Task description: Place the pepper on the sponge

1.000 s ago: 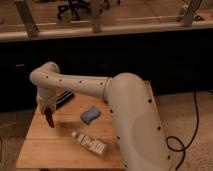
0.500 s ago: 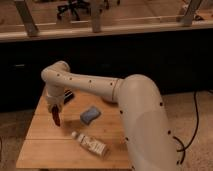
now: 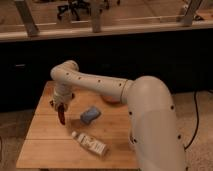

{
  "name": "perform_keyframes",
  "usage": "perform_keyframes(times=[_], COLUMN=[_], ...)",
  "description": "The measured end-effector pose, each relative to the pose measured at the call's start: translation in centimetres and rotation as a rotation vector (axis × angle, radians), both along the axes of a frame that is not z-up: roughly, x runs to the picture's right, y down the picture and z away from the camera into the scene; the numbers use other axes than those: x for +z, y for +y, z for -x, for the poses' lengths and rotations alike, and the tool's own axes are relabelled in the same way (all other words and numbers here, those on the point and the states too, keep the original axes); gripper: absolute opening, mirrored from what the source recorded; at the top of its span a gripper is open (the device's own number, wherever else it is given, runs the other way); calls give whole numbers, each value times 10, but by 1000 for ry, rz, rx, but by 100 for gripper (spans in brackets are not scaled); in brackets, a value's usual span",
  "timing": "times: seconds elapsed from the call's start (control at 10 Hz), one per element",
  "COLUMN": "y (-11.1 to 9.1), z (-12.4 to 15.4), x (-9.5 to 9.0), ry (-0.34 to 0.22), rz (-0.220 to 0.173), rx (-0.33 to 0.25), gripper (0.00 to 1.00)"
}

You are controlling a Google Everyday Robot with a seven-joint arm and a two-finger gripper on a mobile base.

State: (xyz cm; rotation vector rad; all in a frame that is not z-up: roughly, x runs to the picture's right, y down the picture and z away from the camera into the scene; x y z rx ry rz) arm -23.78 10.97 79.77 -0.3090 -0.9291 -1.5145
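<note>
The gripper (image 3: 60, 107) hangs just left of the sponge (image 3: 90, 115), clamped on the pepper (image 3: 61, 116), which dangles tip-down. It is held above the wooden table (image 3: 45, 145), probably so it can be carried across onto the sponge.

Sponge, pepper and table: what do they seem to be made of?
Sponge: soft foam, matte blue-grey, it seems. Pepper, held by the gripper above the table's left part: smooth dark red, perhaps plastic. Table: pale wood, plank lines visible.

Wood table (image 3: 45, 145); whitish bottle (image 3: 90, 144) flat nr front; orange bowl (image 3: 113, 100) partly hidden.
</note>
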Motion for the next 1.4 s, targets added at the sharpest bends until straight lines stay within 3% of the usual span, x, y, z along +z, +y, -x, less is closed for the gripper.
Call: perform_keyframes(times=[0.7,1.4], y=[-2,-6], z=[-71,-100], x=[14,31], ry=[27,51], rz=[36,53], rx=[103,169], gripper=[4,4])
